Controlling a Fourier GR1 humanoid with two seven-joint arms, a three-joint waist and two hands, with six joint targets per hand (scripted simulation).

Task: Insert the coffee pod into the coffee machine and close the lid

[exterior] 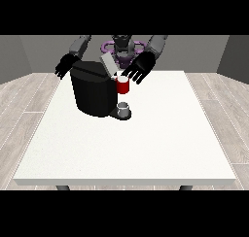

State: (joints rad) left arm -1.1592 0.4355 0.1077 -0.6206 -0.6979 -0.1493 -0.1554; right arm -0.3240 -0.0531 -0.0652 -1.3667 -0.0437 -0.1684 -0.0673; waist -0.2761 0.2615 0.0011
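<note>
A black coffee machine [93, 91] stands on the white table [131, 143], left of centre. Its grey lid [109, 64] is tilted up at the top. The machine's red pod holder [123, 86] juts out on its right side, above a small grey cup [124, 108] on the drip base. The hand at the view's right [138, 68] hovers just over the red holder with its fingers spread and pointing down. No coffee pod shows apart from it. The hand at the view's left [63, 65] hangs beside the machine's back left corner, fingers straight.
The table's far edge runs just behind the machine. A purple and grey part of the robot's torso [121, 47] shows behind the lid. Wide bare table surface lies in front of and to the right of the machine.
</note>
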